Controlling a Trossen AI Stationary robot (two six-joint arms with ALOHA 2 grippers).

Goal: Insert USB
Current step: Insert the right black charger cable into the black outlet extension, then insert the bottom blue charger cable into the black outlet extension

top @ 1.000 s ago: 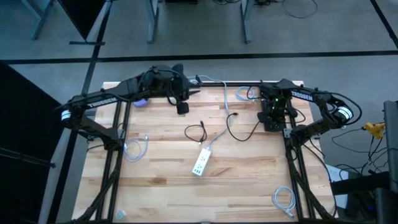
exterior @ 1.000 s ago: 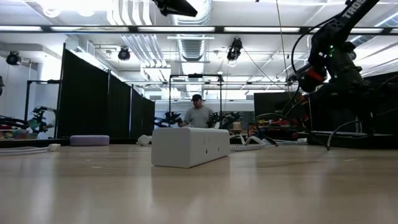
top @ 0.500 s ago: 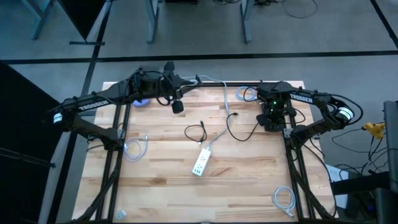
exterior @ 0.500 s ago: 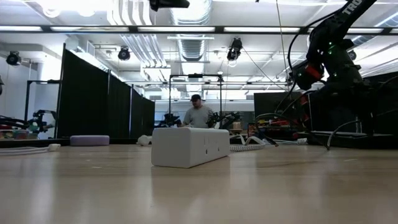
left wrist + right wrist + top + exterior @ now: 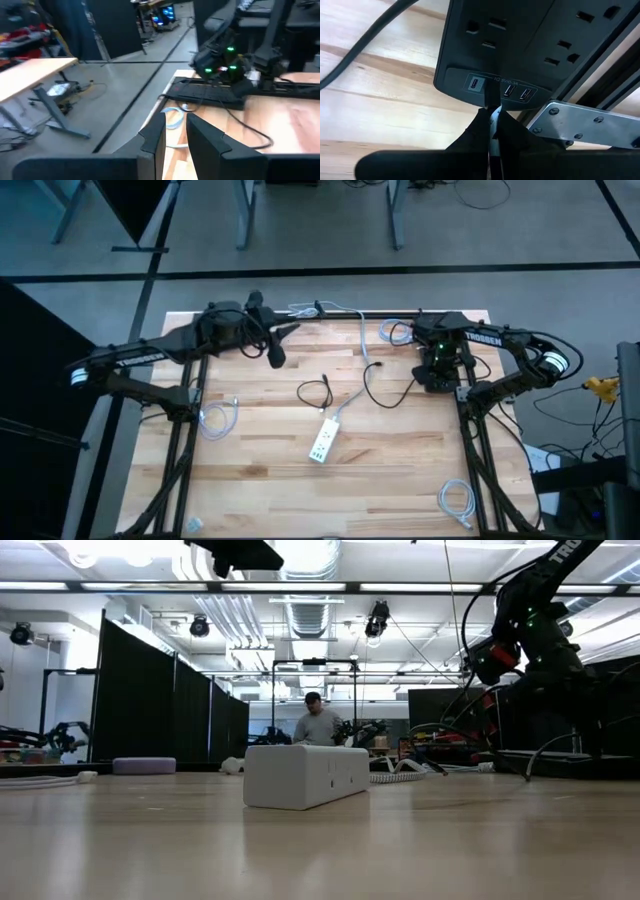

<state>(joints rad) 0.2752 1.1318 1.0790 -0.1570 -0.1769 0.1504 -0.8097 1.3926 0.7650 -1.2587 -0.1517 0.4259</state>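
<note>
My right gripper (image 5: 440,368) hangs over a black power strip (image 5: 520,40) at the table's right edge and is shut on a silver USB plug (image 5: 493,119). The strip's two USB-A ports (image 5: 516,92) and one small port (image 5: 475,83) face the plug. The plug's black cable (image 5: 385,395) runs slack across the table to a loop (image 5: 316,392). My left gripper (image 5: 275,350) is high above the table's far left part, with a narrow gap between its fingers (image 5: 153,140), and holds nothing. A white power strip (image 5: 322,441) lies flat at the table's middle. My right gripper pinches the USB plug's metal end (image 5: 493,114) between its two fingertips, and the fingers lie along the plug. The plug's tip (image 5: 492,106) is at the strip's port face, between the small port and the two USB-A ports. I cannot tell whether it touches.
A metal frame rail (image 5: 580,120) runs right beside the black strip. White coiled cables lie at the left (image 5: 218,420), the near right (image 5: 456,502) and the far right (image 5: 392,332). A lilac object (image 5: 226,345) lies at the far left. A person (image 5: 317,725) stands beyond the table.
My left gripper has drawn back toward the table's left edge, staying high above the table. My right gripper has kept almost still at the black strip.
</note>
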